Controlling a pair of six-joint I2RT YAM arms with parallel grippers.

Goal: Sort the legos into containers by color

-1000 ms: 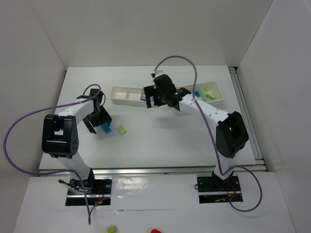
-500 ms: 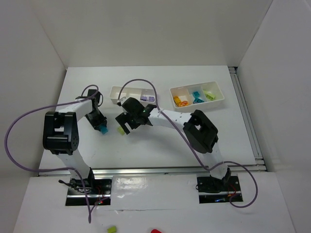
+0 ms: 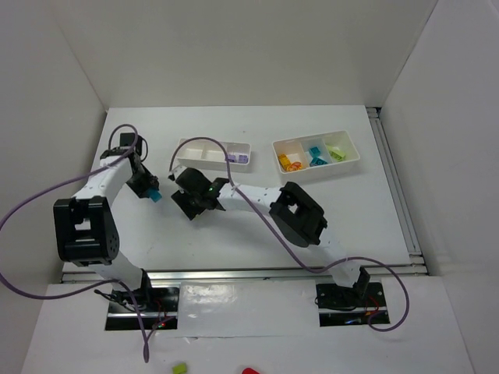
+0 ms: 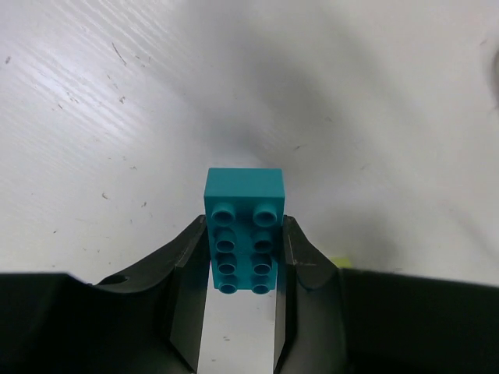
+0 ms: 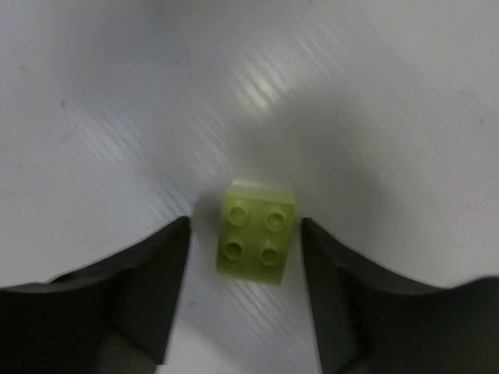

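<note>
Surface (image 3: 234,249): white, carrying both trays and the loose pieces.

Left tray (image 3: 181,148): lies toward the far side, left of centre. Its right-hand compartment holds purple bricks (image 3: 240,158).

Right tray (image 3: 355,153): lies apart from the first, further right. Orange bricks (image 3: 292,163) are in its left compartment, teal pieces (image 3: 315,154) in the middle and lime pieces (image 3: 335,153) in the right.

Left tool (image 4: 243,234): positioned left of the left tray. Its two fingers are closed flat against the long sides of a teal brick (image 4: 243,210), studs facing the wrist camera and one end projecting beyond the fingertips. The brick is clear of the surface.

Right tool (image 5: 243,234): positioned just in front of the left tray, low over the surface. Its fingers stand partly apart, one on each side of a lime brick (image 5: 257,234), with a gap showing on both sides. The brick lies studs-up on the surface, ungripped.
</note>
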